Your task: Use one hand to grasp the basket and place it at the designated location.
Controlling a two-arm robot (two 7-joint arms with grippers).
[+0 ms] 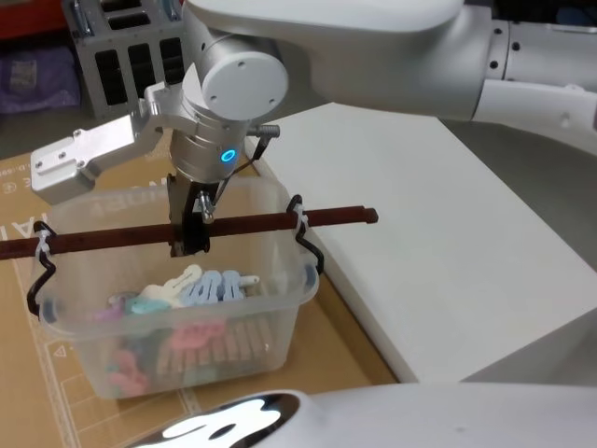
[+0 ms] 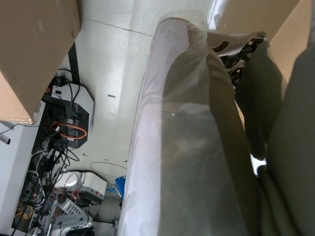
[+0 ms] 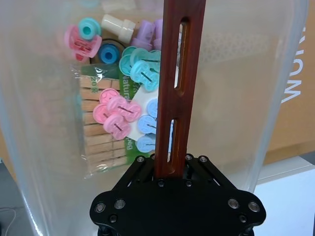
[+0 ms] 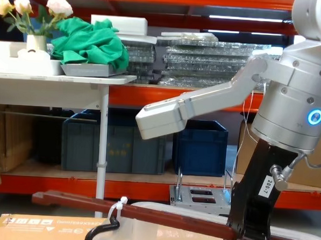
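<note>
The basket (image 1: pixel 177 322) stands on a flat cardboard box (image 1: pixel 19 191), at the box's right edge, just beside the left edge of the white surface (image 1: pixel 448 261). Its red-brown bar handle (image 1: pixel 317 218) lies across the rim, fastened at each end with white ties (image 1: pixel 300 220). The right hand (image 1: pixel 189 231) comes straight down on the bar near its middle, fingers clamped tight on it.

From the right wrist you look along the bar (image 3: pixel 179 59), see its two long slots, and see the black hand (image 3: pixel 170 167) pinching it near its middle. Below lie wooden pegs (image 3: pixel 98 135) and pink, blue and teal clips (image 3: pixel 120 113) in the basket's bottom.

From the chest the hand (image 4: pixel 246 232) shows side-on with a white "200-7" label (image 4: pixel 268 186), the bar (image 4: pixel 161 216) running level through it above the basket's rim (image 4: pixel 150 206). Dark blue crates (image 4: pixel 95 141) sit on the shelf behind.
</note>
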